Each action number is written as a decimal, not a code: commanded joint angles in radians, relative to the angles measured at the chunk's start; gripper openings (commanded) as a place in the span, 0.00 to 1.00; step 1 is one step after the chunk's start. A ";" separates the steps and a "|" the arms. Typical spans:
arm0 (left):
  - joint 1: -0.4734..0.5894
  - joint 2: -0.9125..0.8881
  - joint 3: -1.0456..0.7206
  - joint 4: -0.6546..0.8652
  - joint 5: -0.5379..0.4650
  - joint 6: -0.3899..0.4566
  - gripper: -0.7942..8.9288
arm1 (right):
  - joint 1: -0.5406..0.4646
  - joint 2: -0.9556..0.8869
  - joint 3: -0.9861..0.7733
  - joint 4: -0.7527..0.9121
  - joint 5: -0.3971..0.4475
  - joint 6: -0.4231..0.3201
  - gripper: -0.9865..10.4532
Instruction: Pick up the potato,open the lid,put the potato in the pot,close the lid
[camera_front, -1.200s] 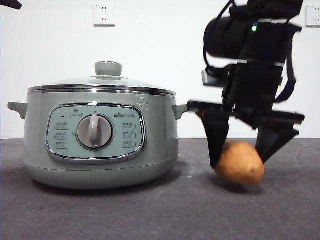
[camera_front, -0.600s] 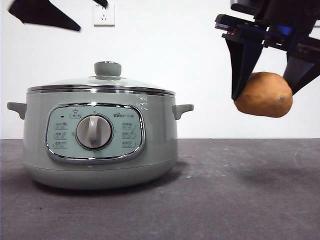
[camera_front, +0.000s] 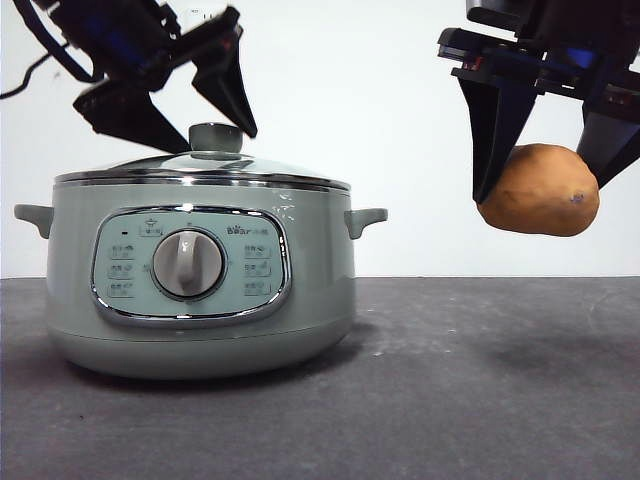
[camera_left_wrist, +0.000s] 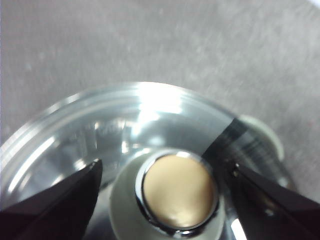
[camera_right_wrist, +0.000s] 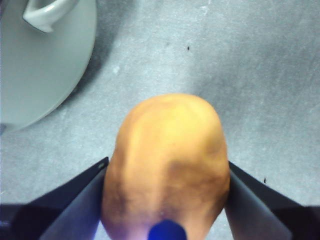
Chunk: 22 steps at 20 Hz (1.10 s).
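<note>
Reading "Bear" on pot (camera_front: 200, 290) panel; right gripper (camera_front: 545, 170) holding potato (camera_front: 540, 190) aloft.

We see the smooth orange-brown oval potato (camera_front: 539, 190) clamped in the right end effector (camera_front: 540, 175), high above the dark grey worktop (camera_front: 450, 400). The left end effector (camera_front: 195, 125), jaws spread, straddles the sage-green knob of the glass lid (camera_front: 205, 165) on the pale sage-green round pot (camera_front: 200, 270).
</note>
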 joint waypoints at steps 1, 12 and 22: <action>-0.006 0.005 -0.002 0.000 0.002 0.013 0.49 | 0.000 -0.002 0.001 0.001 0.005 -0.008 0.09; -0.016 0.000 0.006 -0.038 0.002 0.063 0.07 | 0.000 -0.003 0.001 0.002 0.005 -0.008 0.09; -0.016 -0.204 0.113 -0.107 -0.049 0.122 0.07 | 0.000 -0.010 0.027 0.019 -0.005 -0.047 0.09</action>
